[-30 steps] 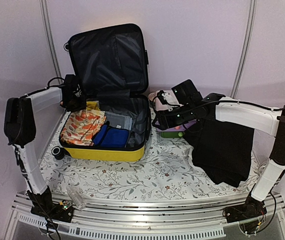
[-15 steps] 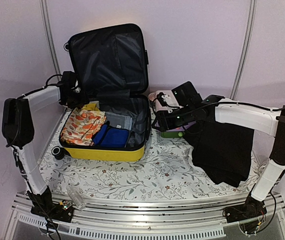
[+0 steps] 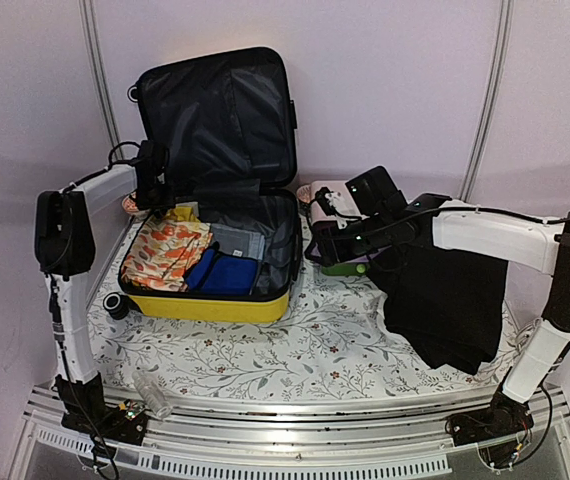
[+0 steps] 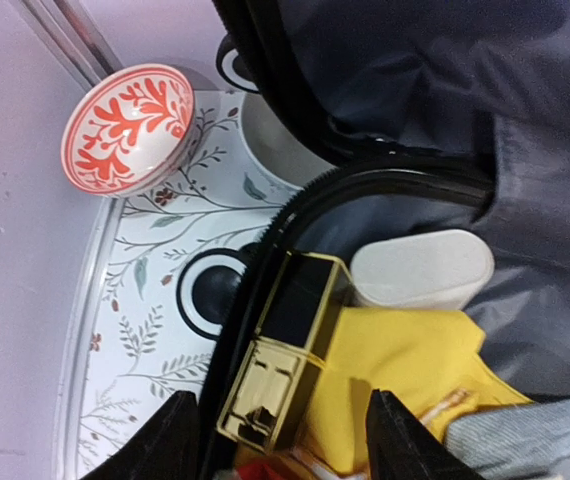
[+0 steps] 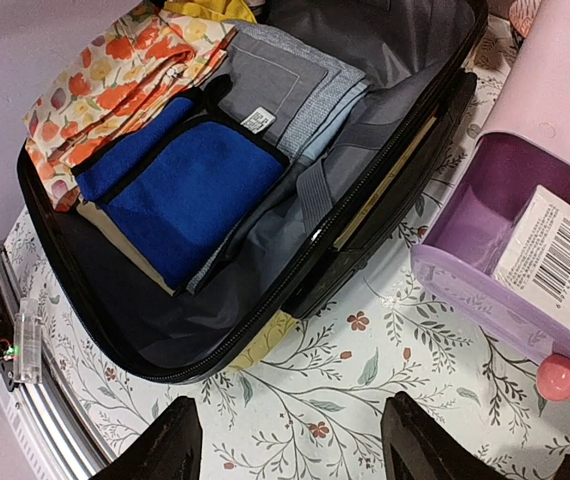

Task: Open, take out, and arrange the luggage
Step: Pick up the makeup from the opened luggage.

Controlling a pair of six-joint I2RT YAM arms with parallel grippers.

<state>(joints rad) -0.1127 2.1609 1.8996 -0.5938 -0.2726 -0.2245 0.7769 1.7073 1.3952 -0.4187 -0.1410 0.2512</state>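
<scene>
**Item:** luggage [image 3: 210, 235], yellow shell, lying open on the tabletop [image 3: 295, 350], with its lid [image 3: 215, 115] standing upright behind the packed half. It lies directly beneath the left hand [image 4: 285, 445], and ahead and to the left of the right hand [image 5: 287, 450].

**Left hand:** fingers spread, holding nothing, over the case's back corner. Ahead of and between its fingers are a gold-and-black box [image 4: 280, 360], a yellow cloth [image 4: 395, 380] and a white rounded case [image 4: 420, 270].

**Right hand:** fingers spread, empty, above bare tabletop beside the case's rim. Ahead of it are an orange floral cloth [image 5: 115, 70], a blue cloth [image 5: 185, 180] and a grey folded garment [image 5: 285, 80].

**Hazards:**
- The zipper rim runs under the left hand's left finger. A straight descent would likely strike the rim, or pinch lining along with the box.
- The lid stands close ahead of the left hand, so a nudge could tip it shut.
- A patterned bowl [image 4: 125, 130] sits just outside the rim, ahead and to the left, within reach of a stray sweep.
- A purple drawer box [image 5: 505, 260] crowds the right hand's right side.

**Room:** there is open tabletop below and behind the right hand, and little clearance around the left.
</scene>
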